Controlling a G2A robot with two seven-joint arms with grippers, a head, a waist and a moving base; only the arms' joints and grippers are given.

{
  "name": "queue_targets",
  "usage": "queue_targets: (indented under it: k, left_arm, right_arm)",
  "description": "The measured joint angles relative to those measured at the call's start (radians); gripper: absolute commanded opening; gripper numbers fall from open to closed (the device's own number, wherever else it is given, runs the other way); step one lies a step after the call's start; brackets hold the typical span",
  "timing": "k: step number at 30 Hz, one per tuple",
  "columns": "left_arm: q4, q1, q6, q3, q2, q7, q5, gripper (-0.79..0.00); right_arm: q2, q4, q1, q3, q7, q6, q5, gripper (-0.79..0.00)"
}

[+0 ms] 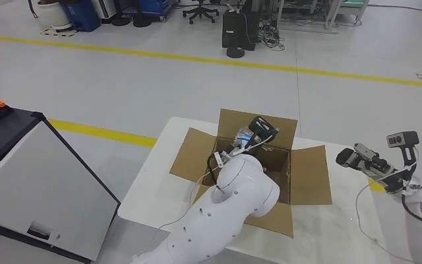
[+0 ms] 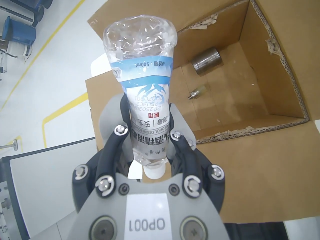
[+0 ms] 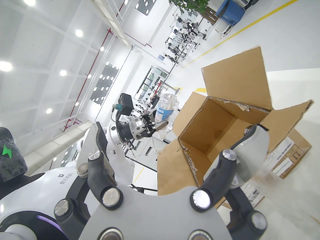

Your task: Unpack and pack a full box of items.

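Observation:
A clear plastic bottle [image 2: 141, 76] with a blue and white label is held over the far side of the open cardboard box [image 2: 272, 96]. My left gripper [image 2: 147, 116] is shut on its lower label, cap end toward the wrist and base pointing away. On the box floor lie a metal cylinder [image 2: 206, 61] and a small metal fitting [image 2: 197, 92]. In the top view the bottle [image 1: 242, 138] hangs above the box [image 1: 310, 175]. My right gripper [image 3: 175, 138] stands open and holds nothing, off the box's right side [image 1: 346, 157].
The box sits on a white table [image 1: 165, 171] with its four flaps folded out. A grey cabinet [image 1: 39, 185] stands left of the table. Bare tabletop lies to the right of the box, under the right arm.

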Motion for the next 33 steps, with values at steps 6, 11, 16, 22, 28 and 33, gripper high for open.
queue_targets:
  k: [6, 11, 16, 22, 28, 33]
  left_arm:
    - [-0.064, -0.012, -0.012, -0.088, -0.012, 0.001, -0.034, -0.785]
    - [-0.078, -0.013, -0.069, -0.163, -0.021, 0.001, 0.064, -0.785]
    - [-0.132, 0.026, -0.126, -0.232, -0.042, 0.001, 0.134, -0.785]
    - [-0.185, 0.07, -0.219, -0.275, -0.077, 0.001, 0.223, -0.785]
    - [-0.172, 0.063, -0.274, -0.253, -0.087, 0.001, 0.245, -0.785]
    - [-0.173, 0.063, -0.272, -0.254, -0.087, 0.001, 0.245, -0.785]
  right_arm:
    - [0.0, 0.0, 0.0, 0.0, 0.0, 0.0, 0.0, 0.0]
    - [0.0, 0.0, 0.0, 0.0, 0.0, 0.0, 0.0, 0.0]
    - [0.0, 0.0, 0.0, 0.0, 0.0, 0.0, 0.0, 0.0]
    - [0.0, 0.0, 0.0, 0.0, 0.0, 0.0, 0.0, 0.0]
    - [0.0, 0.0, 0.0, 0.0, 0.0, 0.0, 0.0, 0.0]
    - [0.0, 0.0, 0.0, 0.0, 0.0, 0.0, 0.0, 0.0]
